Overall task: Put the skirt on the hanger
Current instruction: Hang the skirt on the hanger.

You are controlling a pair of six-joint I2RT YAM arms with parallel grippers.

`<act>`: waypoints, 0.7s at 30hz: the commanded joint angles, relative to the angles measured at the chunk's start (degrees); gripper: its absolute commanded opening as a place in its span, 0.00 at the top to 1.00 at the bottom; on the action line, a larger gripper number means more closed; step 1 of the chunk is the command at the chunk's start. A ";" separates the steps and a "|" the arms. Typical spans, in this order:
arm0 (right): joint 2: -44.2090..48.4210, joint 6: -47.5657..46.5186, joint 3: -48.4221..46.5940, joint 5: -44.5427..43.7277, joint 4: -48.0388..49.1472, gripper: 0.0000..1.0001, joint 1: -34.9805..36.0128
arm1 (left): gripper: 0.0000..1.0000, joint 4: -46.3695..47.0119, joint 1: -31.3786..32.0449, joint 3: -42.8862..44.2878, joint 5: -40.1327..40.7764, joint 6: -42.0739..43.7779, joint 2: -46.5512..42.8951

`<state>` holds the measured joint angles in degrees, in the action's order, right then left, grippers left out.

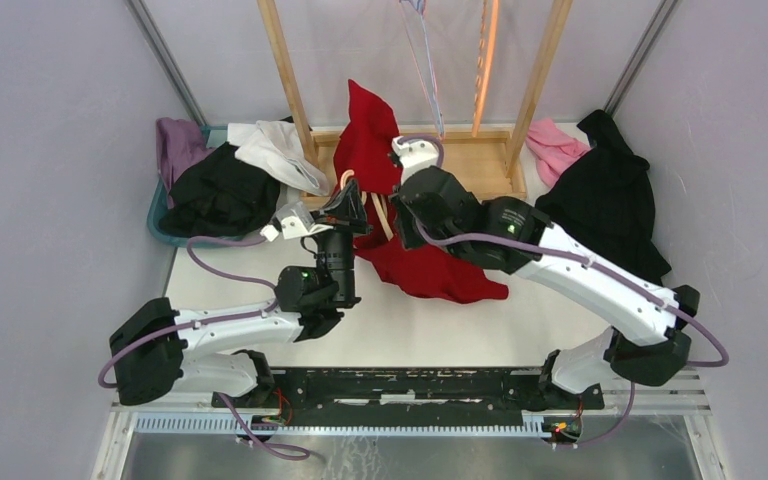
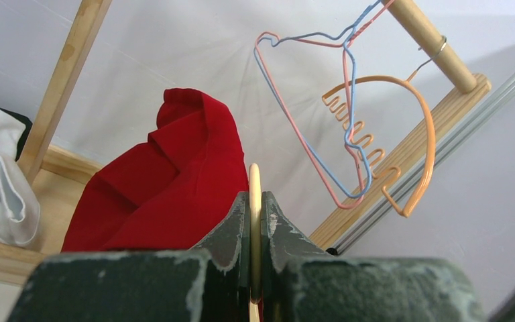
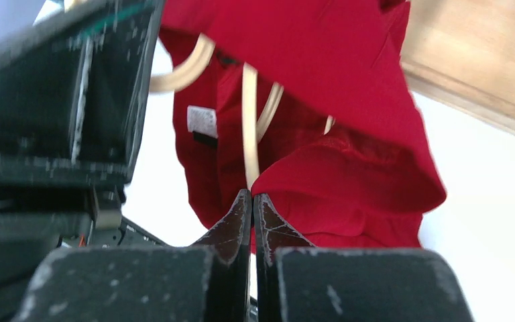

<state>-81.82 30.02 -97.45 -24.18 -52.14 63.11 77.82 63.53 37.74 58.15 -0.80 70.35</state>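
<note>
Because the red skirt (image 1: 430,265) is light, limp cloth, it will sag, fold and slide rather than keep any shape, so a pinch on 1 layer at the waist edge should steer it better than a grab at the loose middle. It is held up over the bench (image 1: 520,320), draped around the hanger and hanging in folds in front of the wooden rack (image 1: 480,160). The cream hanger (image 2: 255,194) is the stiff, smooth partner: rigid enough to be held at 1 spot, but slick, so cloth may slip off a tilted arm. The left end effector (image 2: 255,201) is clamped on the hanger's thin rim, holding it edge-on and roughly upright beside the skirt. In the right wrist view the hanger's bars pass under and through the red folds, so part of it seems to be inside the garment already. The right end effector (image 3: 250,198) has its fingers nearly together just where a cream bar meets a rolled hem; whether it pinches cloth, bar or both cannot be told. The fabric looks sturdy, not fragile, though its seams could snag.
</note>
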 commanded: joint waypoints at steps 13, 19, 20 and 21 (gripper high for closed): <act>-0.76 -3.36 14.24 12.69 16.34 0.99 -8.06 | 0.97 -56.24 0.39 12.86 -2.80 -29.17 -2.83; 3.87 -0.73 32.89 16.65 28.25 0.99 -7.90 | 0.97 -76.96 0.28 15.50 -7.33 -40.29 0.34; 4.92 -0.42 35.16 16.94 30.09 0.99 -7.91 | 0.97 -79.32 0.28 15.88 -8.29 -41.23 1.00; 5.71 0.00 37.43 16.97 31.52 0.99 -7.88 | 0.97 -81.46 0.28 16.19 -9.26 -41.79 1.84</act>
<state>-80.97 28.23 -66.06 -9.80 -31.92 55.05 10.22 63.68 49.84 53.23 -31.68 70.72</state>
